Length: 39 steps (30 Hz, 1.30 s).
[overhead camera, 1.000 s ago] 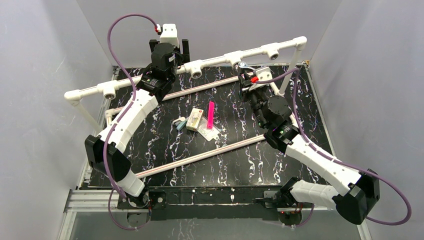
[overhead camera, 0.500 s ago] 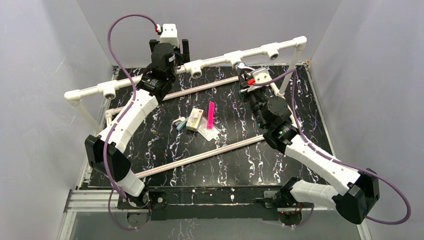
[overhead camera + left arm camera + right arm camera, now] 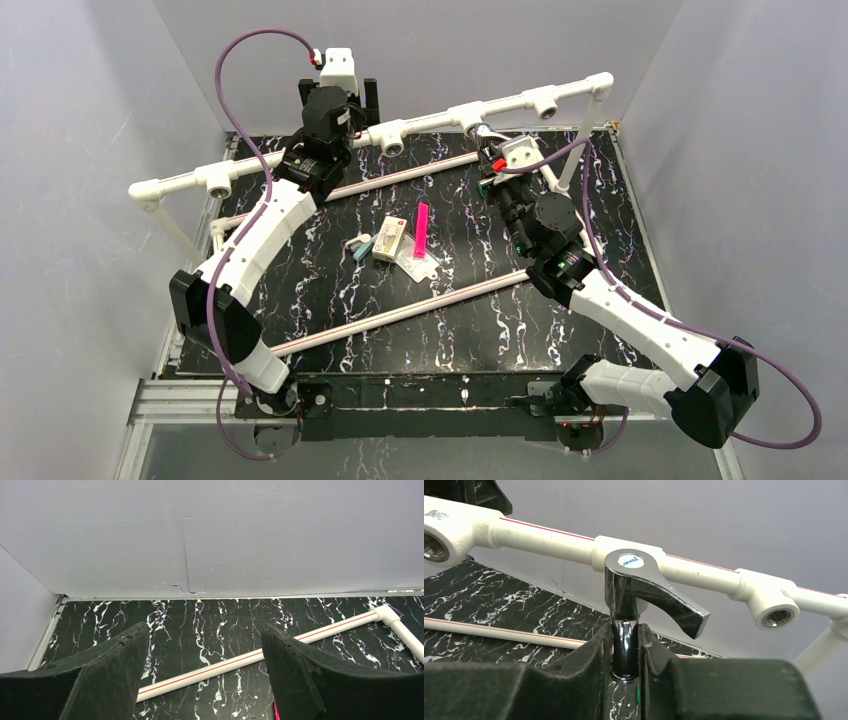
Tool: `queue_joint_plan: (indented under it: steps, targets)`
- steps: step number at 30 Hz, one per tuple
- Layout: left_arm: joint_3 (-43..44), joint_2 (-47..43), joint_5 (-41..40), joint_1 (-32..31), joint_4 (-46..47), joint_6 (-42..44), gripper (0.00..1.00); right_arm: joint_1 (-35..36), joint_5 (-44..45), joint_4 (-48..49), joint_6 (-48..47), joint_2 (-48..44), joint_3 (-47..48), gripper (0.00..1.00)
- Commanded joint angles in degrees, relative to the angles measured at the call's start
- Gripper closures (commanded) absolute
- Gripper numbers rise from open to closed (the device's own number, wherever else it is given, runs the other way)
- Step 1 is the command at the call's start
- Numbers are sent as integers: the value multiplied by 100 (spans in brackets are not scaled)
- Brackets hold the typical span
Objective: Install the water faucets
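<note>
My right gripper [image 3: 625, 652] is shut on the spout of a shiny chrome water faucet [image 3: 634, 590]. The faucet stands upright against the middle tee socket [image 3: 624, 547] of the raised white pipe. Its lever handle points right and down. From above, the faucet [image 3: 485, 131] sits at the pipe's tee with the right gripper [image 3: 495, 152] just below it. My left gripper [image 3: 202, 680] is open and empty, and points nearly level toward the back wall. From above, it [image 3: 345, 100] is at the back left, behind the raised pipe.
The raised white pipe [image 3: 430, 121] carries open tee sockets [image 3: 774, 611] at several places. Low white pipes with red stripes [image 3: 250, 656] lie on the black marble table [image 3: 460, 330]. A pink strip [image 3: 421, 230], a small box [image 3: 389, 239] and small parts lie at the middle.
The right wrist has turned with the faucet at the tee; its white camera housing has swung slightly to the left. The left arm has not moved.
</note>
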Motion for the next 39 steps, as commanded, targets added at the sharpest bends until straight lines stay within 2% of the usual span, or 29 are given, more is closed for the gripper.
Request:
queue_joint_plan:
  steps: [1, 39]
  targets:
    - [-295, -36, -47, -59, -701, 61, 21, -37, 71, 526, -138, 36, 120, 99]
    - [-324, -8, -70, -60, -695, 91, 21, 86, -45, 129, -169, 33, 481, 99]
